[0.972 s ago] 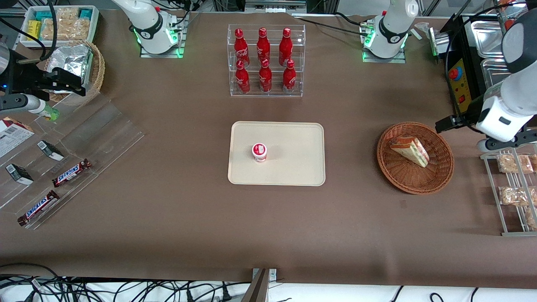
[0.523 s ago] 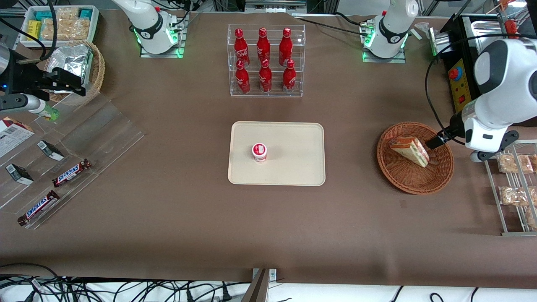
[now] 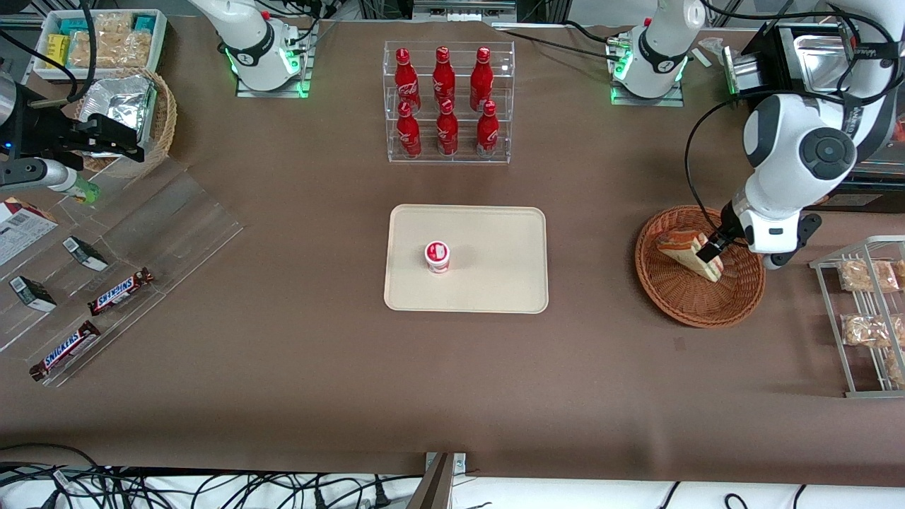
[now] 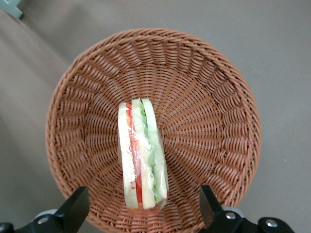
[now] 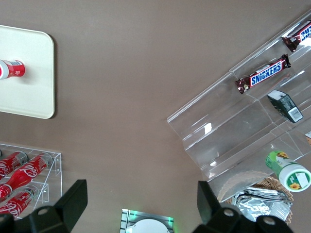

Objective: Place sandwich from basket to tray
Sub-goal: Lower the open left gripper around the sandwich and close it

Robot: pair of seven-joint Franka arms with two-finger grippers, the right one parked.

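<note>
Brown tabletop [image 3: 297, 367] | jaws [image 4: 141, 213] spread above sandwich [image 4: 142, 155] | basket [image 4: 209, 87]

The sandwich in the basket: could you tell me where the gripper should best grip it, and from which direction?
Probably from straight above, closing on the two flat bread faces. The sandwich stands on edge in the basket, filling layers facing up, and the open gripper hangs above it with a finger on either side, so it could descend and pinch the wedge's middle.

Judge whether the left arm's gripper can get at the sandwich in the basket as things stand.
Probably yes. The gripper hangs right above the sandwich, jaws open on either side of it, and nothing else lies in the basket.
</note>
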